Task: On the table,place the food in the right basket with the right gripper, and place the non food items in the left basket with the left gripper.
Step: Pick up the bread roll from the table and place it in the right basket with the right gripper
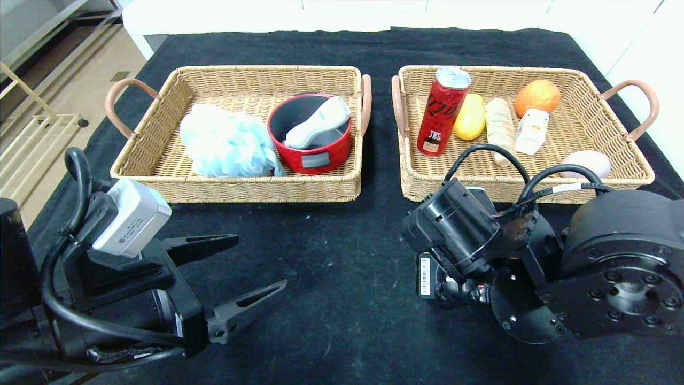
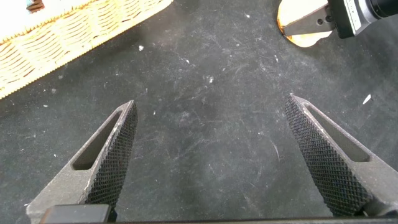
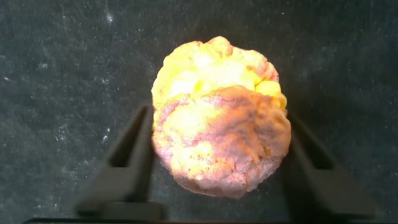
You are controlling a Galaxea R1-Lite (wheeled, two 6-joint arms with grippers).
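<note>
A golden-brown bun (image 3: pixel 217 118) lies on the black tablecloth in front of the right basket (image 1: pixel 507 69). My right gripper (image 3: pixel 221 112) points straight down over it, and its two fingers are closing in on the bun's opposite sides. In the head view the right wrist (image 1: pixel 459 230) hides both bun and fingers. The left wrist view catches the bun (image 2: pixel 301 37) far off between the right fingers. My left gripper (image 1: pixel 262 262) hovers low over bare cloth at the front left, open and empty (image 2: pixel 211 102). The left basket (image 1: pixel 235 187) stands behind it.
The left basket holds a blue bath pouf (image 1: pixel 224 141) and a red pot (image 1: pixel 312 155) with a white handheld device (image 1: pixel 320 125) in it. In the right basket are a red can (image 1: pixel 443 109), a yellow fruit (image 1: pixel 470 117), a bread stick (image 1: pixel 499 128), an orange (image 1: pixel 537 96), a white bottle (image 1: pixel 531 131) and a pink item (image 1: pixel 588 163).
</note>
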